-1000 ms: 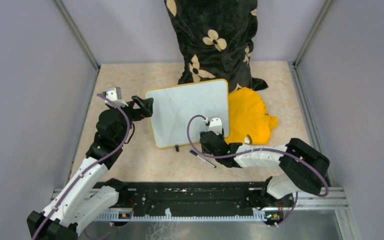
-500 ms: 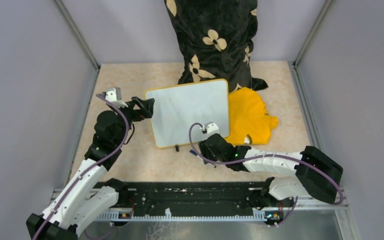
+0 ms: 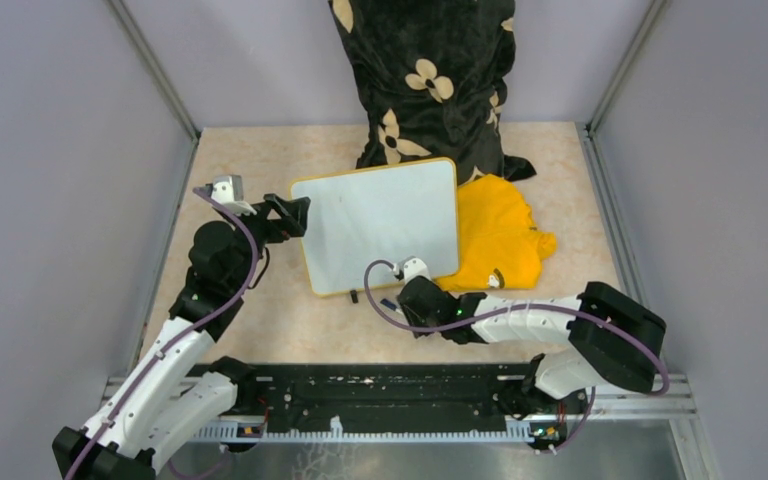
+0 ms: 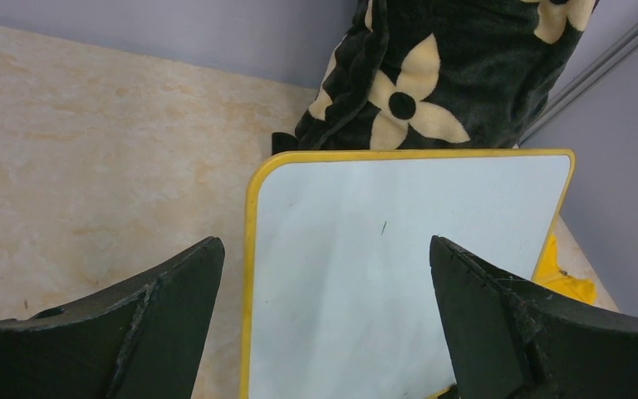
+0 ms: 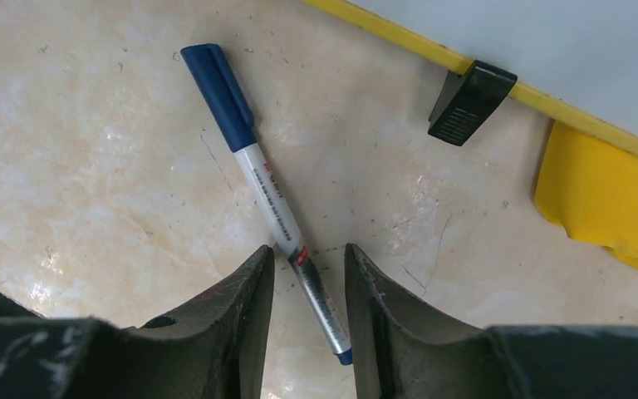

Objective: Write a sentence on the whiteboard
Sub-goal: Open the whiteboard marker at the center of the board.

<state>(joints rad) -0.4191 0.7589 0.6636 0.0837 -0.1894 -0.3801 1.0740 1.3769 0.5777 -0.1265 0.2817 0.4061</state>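
Pale grey walls (image 3: 50, 150), beige marbled tabletop (image 3: 560, 160)

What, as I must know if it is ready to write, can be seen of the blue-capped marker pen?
The slim marker pen has a dark blue clipped cap, on, a white-to-silver printed barrel and a blue end plug. It lies flat, diagonal, on the beige marbled table, apart from the whiteboard's black clip. The right gripper straddles its barrel, jaws open; contact is unclear.

A robot lab cell: bare grey panel walls (image 3: 50, 150) on aluminium posts (image 3: 158, 75) box in the marbled tabletop (image 5: 91, 166) beneath the fingers (image 5: 233, 324), with the mounting rail (image 3: 380, 385) at the table's near edge.
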